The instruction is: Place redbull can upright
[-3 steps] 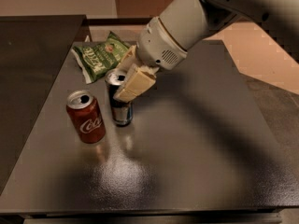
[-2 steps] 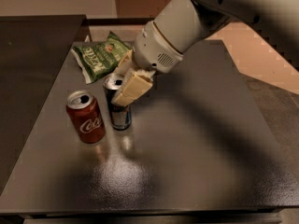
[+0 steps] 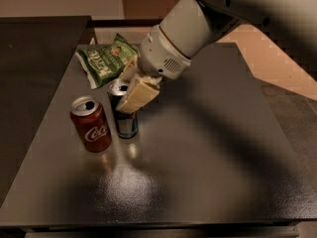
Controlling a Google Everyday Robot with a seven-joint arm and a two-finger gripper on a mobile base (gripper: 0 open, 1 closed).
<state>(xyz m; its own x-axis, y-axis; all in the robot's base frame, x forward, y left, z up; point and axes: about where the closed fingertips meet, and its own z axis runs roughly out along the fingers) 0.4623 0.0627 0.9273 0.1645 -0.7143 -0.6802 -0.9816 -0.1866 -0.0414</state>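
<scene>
While the gripper [image 3: 128, 97] is opening around the upper part of the redbull can [image 3: 127, 125], the can stands upright, its base seemingly on the table [image 3: 208, 162], just beside the red cola can [image 3: 91, 125] and in front of the green chip bag [image 3: 106, 61]. The placing looks all but finished; the next move calls for lifting straight up, nudging neither can.
</scene>
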